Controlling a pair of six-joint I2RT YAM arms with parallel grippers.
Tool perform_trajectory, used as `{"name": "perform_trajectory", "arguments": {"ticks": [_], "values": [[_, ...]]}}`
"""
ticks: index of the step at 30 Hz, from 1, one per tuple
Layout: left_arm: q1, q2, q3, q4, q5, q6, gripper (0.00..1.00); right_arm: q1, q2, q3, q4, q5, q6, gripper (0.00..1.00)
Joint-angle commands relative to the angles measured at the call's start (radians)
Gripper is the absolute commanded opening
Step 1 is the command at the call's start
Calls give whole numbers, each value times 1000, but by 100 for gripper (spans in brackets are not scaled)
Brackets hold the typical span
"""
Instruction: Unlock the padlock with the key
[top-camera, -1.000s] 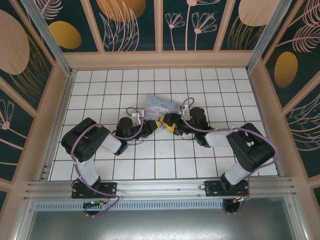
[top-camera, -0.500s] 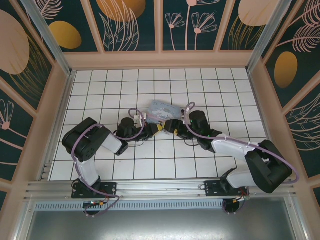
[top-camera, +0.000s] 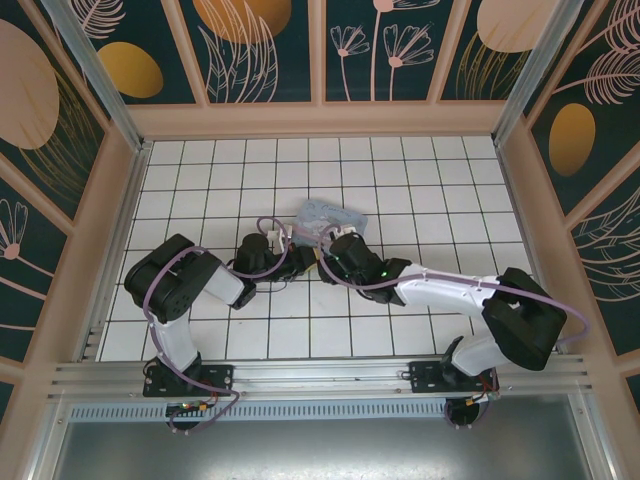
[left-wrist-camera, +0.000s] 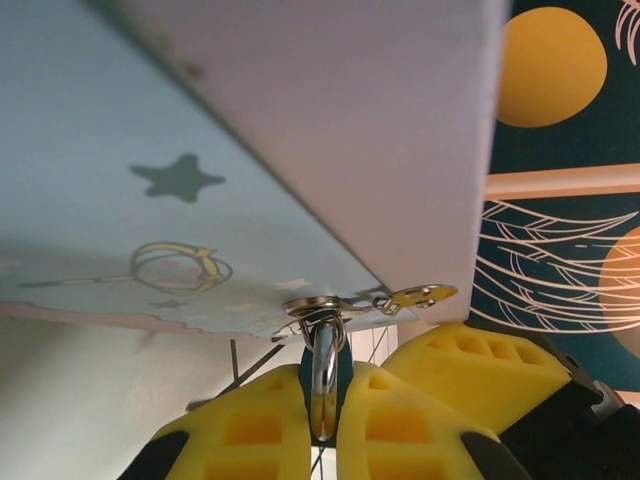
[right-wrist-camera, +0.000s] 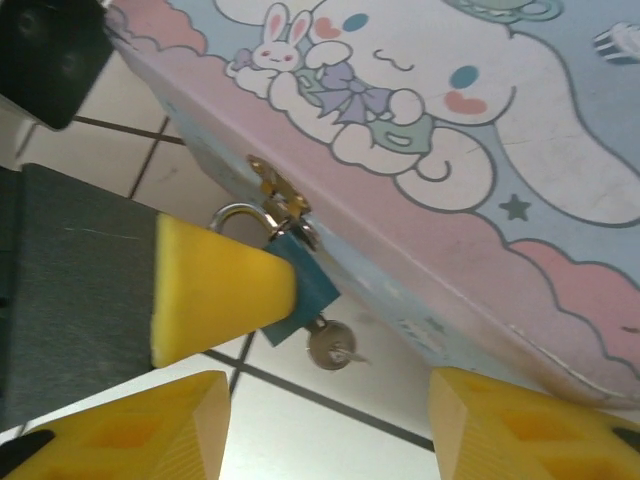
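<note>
Two grippers meet at the front edge of the cartoon tin (top-camera: 325, 213). L gripper (left-wrist-camera: 322, 405): yellow fingers (left-wrist-camera: 255, 430) pressed tight on the padlock (right-wrist-camera: 303, 290), teal body pinched btw them. Its shackle (left-wrist-camera: 323, 360) hooks thru the tin's hasp (right-wrist-camera: 272, 190). Key (right-wrist-camera: 328, 348) sits in the padlock's underside w/ its head poking out. R gripper (right-wrist-camera: 325, 400): fingers well apart, holding nothing. Key lies just beyond the gap and touches neither finger.

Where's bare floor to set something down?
Free: tile rows between the tin and the back wall; near tiles between left arm and right arm. Crowded: tin's near edge, where left gripper, right gripper and padlock meet.
</note>
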Motion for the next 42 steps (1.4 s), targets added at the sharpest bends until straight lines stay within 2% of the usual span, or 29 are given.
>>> {"name": "perform_trajectory", "arguments": {"ticks": [1, 11, 23, 29, 42], "values": [[1, 2, 16, 7, 30, 8, 0, 23, -2, 4, -11, 168, -105, 49], [3, 3, 20, 8, 36, 7, 0, 88, -41, -105, 110, 279, -211, 45], [3, 2, 17, 11, 37, 3, 0, 156, 88, -124, 210, 364, -271, 45], [3, -4, 12, 10, 39, 7, 0, 157, 169, -84, 206, 392, -273, 45], [3, -8, -1, 19, 37, 8, 0, 105, 208, -21, 210, 395, -279, 45]]}}
